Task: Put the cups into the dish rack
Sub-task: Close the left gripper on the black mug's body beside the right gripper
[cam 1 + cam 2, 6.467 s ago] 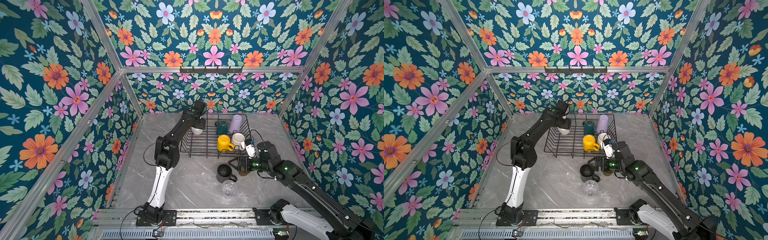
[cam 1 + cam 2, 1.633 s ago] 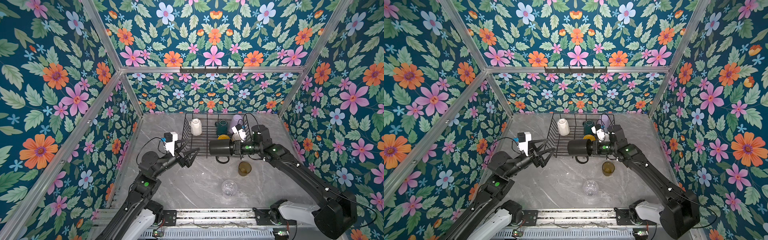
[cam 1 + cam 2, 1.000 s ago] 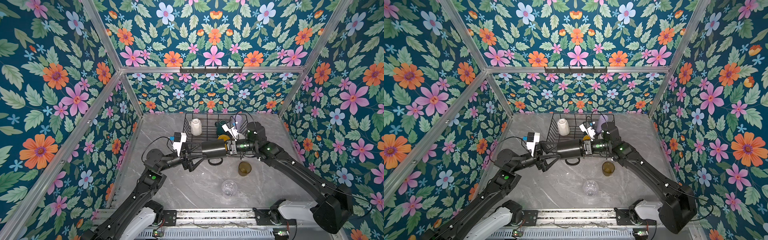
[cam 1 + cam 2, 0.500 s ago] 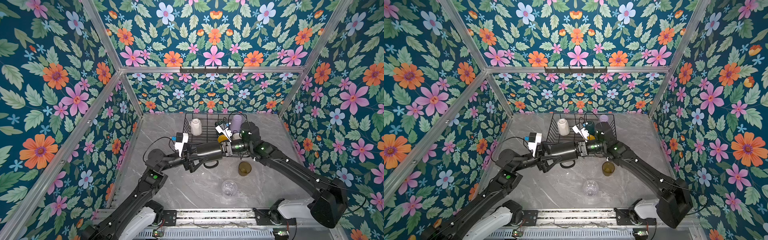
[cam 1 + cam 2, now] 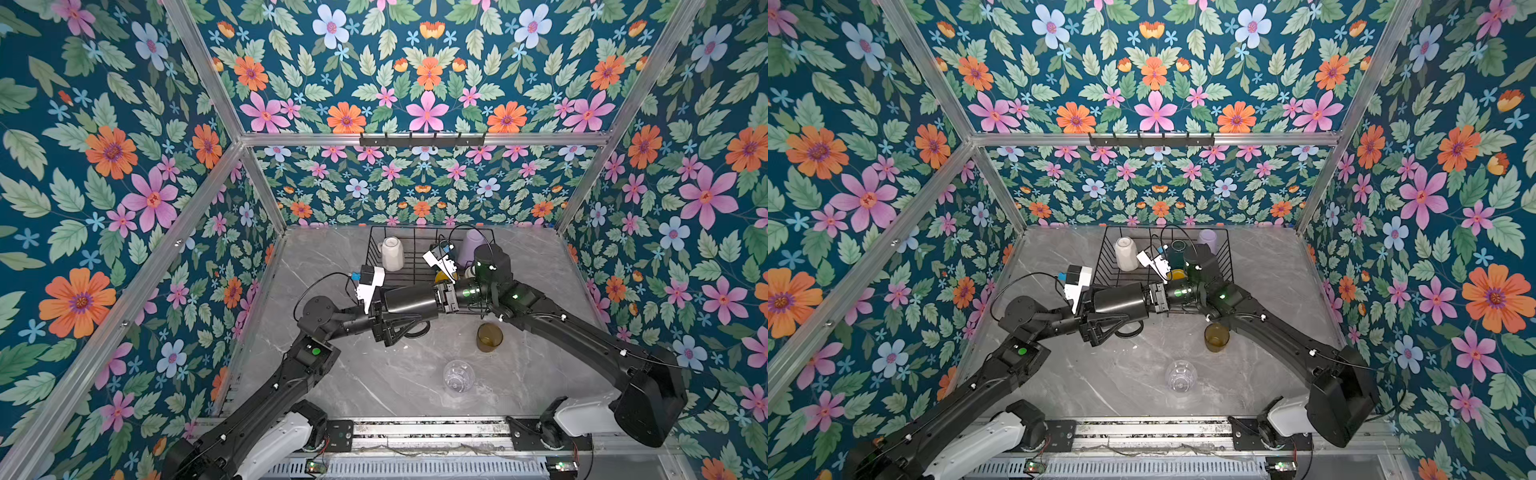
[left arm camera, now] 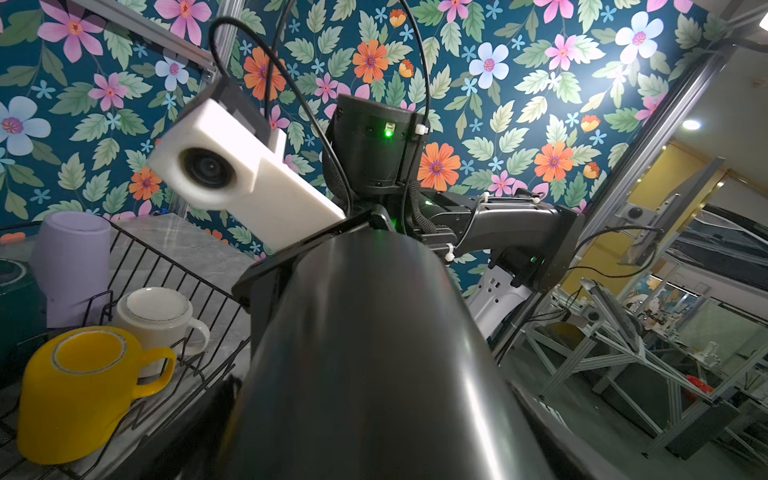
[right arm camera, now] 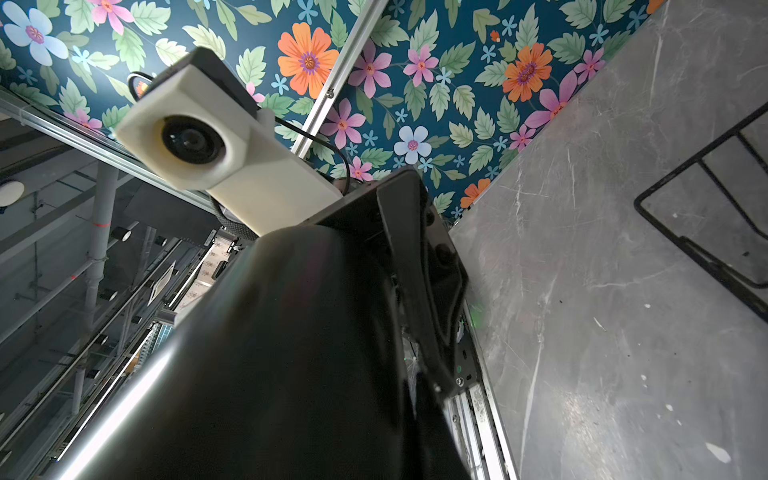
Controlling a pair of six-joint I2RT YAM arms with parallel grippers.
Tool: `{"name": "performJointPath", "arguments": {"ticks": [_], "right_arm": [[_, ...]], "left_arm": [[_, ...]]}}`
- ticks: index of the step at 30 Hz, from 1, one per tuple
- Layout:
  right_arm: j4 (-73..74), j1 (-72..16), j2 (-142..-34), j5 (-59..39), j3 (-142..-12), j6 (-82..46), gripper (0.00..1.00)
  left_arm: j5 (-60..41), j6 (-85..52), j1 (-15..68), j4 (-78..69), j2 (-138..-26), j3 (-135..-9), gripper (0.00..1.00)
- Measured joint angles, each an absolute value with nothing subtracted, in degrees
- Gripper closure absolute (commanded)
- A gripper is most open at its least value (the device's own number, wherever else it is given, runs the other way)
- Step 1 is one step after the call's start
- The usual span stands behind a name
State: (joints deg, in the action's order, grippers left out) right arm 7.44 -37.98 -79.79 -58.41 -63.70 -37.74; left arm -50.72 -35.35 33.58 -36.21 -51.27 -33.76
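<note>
Grey marble counter (image 5: 353,386), floral walls all round. Nearest, a clear glass tumbler (image 5: 458,375) and an olive-brown tumbler (image 5: 489,337) stand loose. Beyond them the black mug (image 5: 409,300) hangs sideways in mid-air. The right gripper (image 5: 442,296) jaws are clamped on one end and the left gripper (image 5: 399,320) jaws stand wide apart around the other. Risk: if the right releases before the left closes, the mug would likely drop. Its handle hangs beside the left jaws and may foul them. Farthest, the dish rack (image 5: 413,257) holds a cream-white mug (image 5: 392,253), a yellow mug (image 6: 79,386) and a lilac tumbler (image 5: 471,248).

Far tumbler (image 5: 489,337) stands between near tumbler (image 5: 458,376) and dish rack (image 5: 415,253), on table (image 5: 324,266)
</note>
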Motion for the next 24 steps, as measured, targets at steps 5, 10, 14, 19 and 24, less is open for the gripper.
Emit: {"name": "performJointPath", "arguments": {"ticks": [5, 10, 14, 19, 24], "right_arm": [[8.1, -38.5, -80.3, -58.9, -63.7, -38.1, 1.00], [8.8, -38.3, -80.5, -59.1, -63.7, -38.6, 1.00], [8.7, -38.2, -80.6, -59.3, -63.7, -39.5, 1.00], [8.6, -38.1, -80.8, -59.1, -63.7, -40.0, 1.00], [8.3, -38.1, -80.8, -59.1, -63.7, -39.8, 1.00]], "left_arm": [[-49.8, -35.0, 35.0, -36.2, -52.2, -34.3, 0.05], [-49.2, -34.3, 35.8, -36.4, -53.2, -34.9, 0.09], [-49.0, -33.0, 36.2, -36.5, -53.4, -35.4, 0.17], [-48.9, -32.4, 36.2, -35.5, -53.4, -35.8, 0.36], [-48.6, -31.7, 36.3, -33.3, -52.9, -36.5, 0.66]]}}
